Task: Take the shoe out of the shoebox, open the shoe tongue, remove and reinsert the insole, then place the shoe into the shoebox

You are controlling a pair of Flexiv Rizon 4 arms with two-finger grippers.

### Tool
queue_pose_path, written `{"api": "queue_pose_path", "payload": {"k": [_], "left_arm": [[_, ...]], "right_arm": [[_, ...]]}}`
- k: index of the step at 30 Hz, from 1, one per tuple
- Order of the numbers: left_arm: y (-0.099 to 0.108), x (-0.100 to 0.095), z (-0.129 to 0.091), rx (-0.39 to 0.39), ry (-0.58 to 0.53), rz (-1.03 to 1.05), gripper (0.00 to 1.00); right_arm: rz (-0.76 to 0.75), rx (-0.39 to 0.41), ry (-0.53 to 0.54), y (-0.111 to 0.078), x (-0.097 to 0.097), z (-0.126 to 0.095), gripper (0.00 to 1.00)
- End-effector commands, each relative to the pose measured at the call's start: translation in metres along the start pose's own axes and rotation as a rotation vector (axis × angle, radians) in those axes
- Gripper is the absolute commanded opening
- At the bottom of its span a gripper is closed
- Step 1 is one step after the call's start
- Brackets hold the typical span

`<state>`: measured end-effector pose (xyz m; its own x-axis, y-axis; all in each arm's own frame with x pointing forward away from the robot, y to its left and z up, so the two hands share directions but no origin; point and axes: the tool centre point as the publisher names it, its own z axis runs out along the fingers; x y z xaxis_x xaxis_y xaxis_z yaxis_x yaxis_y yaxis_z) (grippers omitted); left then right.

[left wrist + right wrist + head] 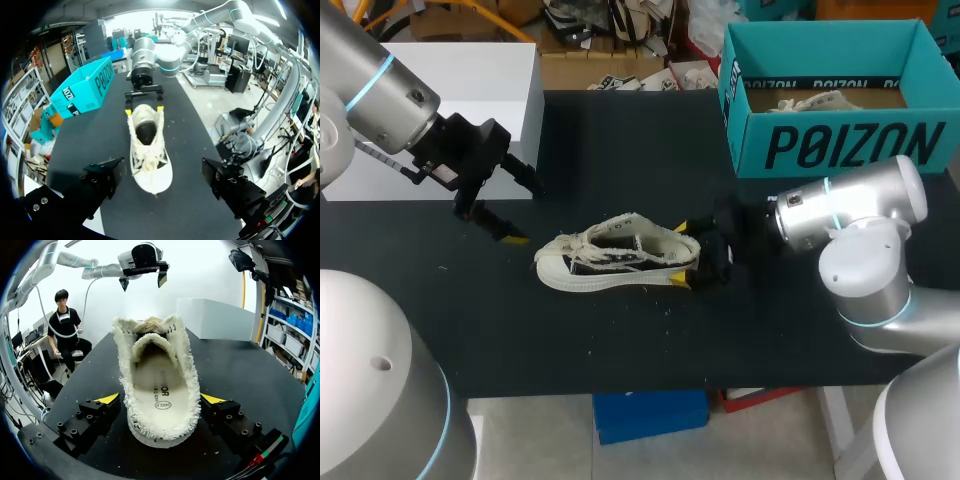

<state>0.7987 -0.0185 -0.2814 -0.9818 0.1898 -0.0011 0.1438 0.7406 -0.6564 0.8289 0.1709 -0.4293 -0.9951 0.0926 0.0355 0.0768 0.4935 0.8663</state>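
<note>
A cream canvas shoe (615,262) with fuzzy, frayed edges and loose laces sits upright on my matte black table (620,340), toe toward my left arm, and my right gripper (680,254) presses its yellow-tipped fingers against both sides of the heel. My left gripper (523,212) hangs spread wide and empty near the toe. The open teal cardboard shoebox (840,145) stands at the far right with a pale frayed item (812,100) inside.
</note>
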Motion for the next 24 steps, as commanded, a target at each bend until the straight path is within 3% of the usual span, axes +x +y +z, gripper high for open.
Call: {"api": "queue_pose_path", "payload": {"k": [1, 5, 6, 7, 17, 21, 24], "left_arm": [[0.001, 0.0, 0.001, 0.0, -0.003, 0.002, 1.0], [0.001, 0.0, 0.001, 0.0, -0.003, 0.002, 1.0], [0.001, 0.0, 0.001, 0.0, -0.003, 0.002, 1.0], [0.001, 0.0, 0.001, 0.0, -0.003, 0.002, 1.0], [0.001, 0.0, 0.001, 0.0, -0.003, 0.002, 1.0], [-0.005, 0.0, 0.009, -0.125, -0.062, -0.148, 1.0], [-0.012, 0.002, 0.016, -0.161, -0.103, -0.309, 1.0]], "right_arm": [[0.007, 0.002, 0.011, -0.003, -0.003, 0.006, 1.0], [0.008, 0.0, 0.011, -0.005, -0.003, 0.007, 1.0], [0.006, 0.004, 0.011, -0.005, -0.004, 0.008, 0.93], [0.005, 0.005, 0.012, -0.005, -0.005, 0.008, 0.0], [0.0, -0.002, 0.014, -0.005, -0.006, 0.008, 0.0], [0.0, -0.002, 0.014, -0.005, -0.006, 0.008, 0.0], [0.0, -0.002, 0.014, -0.005, -0.006, 0.008, 0.0]]}}
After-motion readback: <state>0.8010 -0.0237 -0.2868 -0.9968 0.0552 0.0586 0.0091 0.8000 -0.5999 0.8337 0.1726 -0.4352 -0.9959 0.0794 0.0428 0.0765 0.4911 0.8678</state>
